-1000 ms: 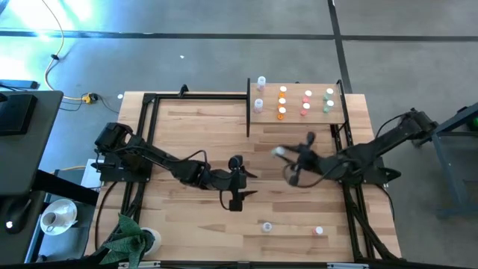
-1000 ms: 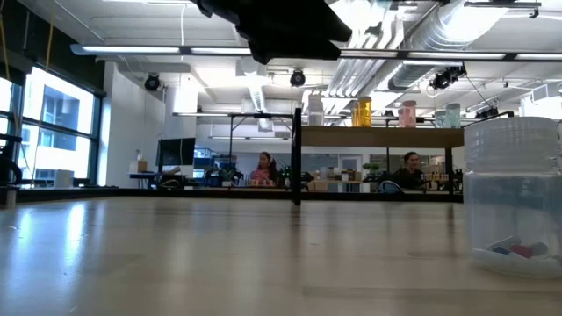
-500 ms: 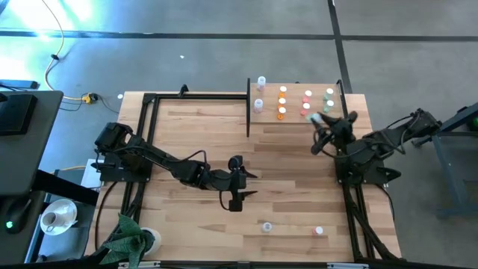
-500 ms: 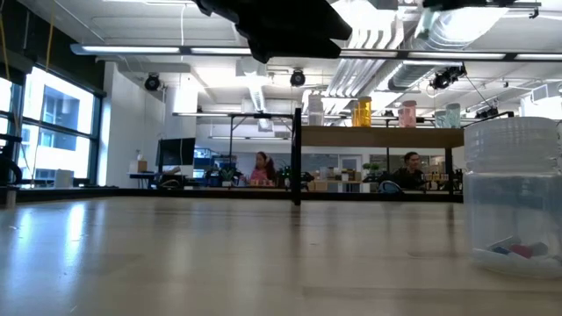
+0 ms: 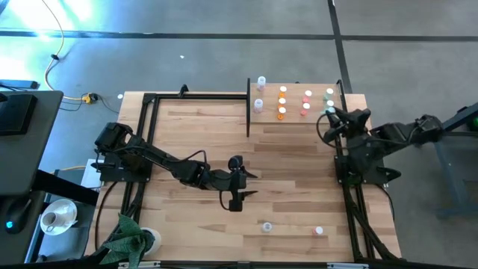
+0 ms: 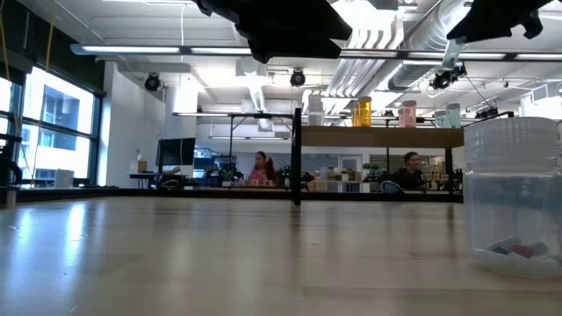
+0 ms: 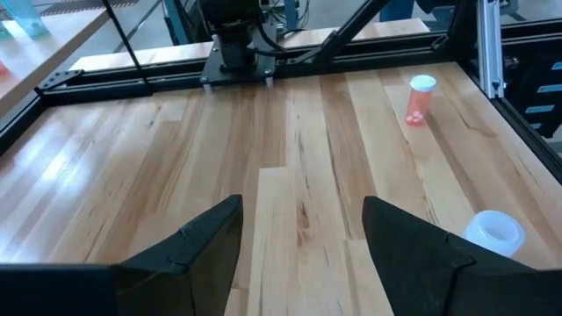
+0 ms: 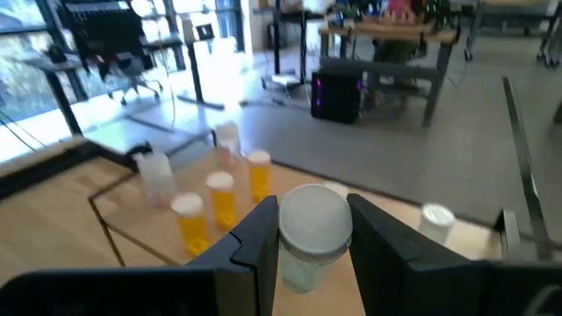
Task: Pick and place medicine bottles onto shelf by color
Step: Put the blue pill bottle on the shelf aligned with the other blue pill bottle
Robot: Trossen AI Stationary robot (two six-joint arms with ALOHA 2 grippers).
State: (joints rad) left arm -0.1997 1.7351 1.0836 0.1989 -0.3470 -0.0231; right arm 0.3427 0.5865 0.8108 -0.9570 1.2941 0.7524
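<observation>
Two dark robot arms work over a plank-patterned wooden tabletop (image 5: 194, 134) seen from above. On the left, the left gripper (image 5: 237, 187) hangs over the middle of the table, its two dark fingers (image 7: 198, 250) spread wide apart and holding nothing. Its wrist camera shows a small pink-red medicine bottle with a white cap (image 7: 419, 99) and a clear-white medicine bottle (image 7: 493, 233), both lying on bare wood. From above, these two sit near the table's front edge, the clear one (image 5: 267, 226) left of the pink-red one (image 5: 319, 231), well apart from the shelf. At the far right corner lies the rectangular pale-wood shelf board with thin black posts (image 5: 295, 117). On it stand rows of tiny white-capped bottles: clear-white at the left (image 5: 259, 104), then orange (image 5: 282, 101), pink-red (image 5: 306, 102) and green (image 5: 328, 93). The right gripper (image 5: 328, 119) hovers at the shelf's right end, its fingers clamped on a pale bottle with a white cap (image 8: 313, 233).
</observation>
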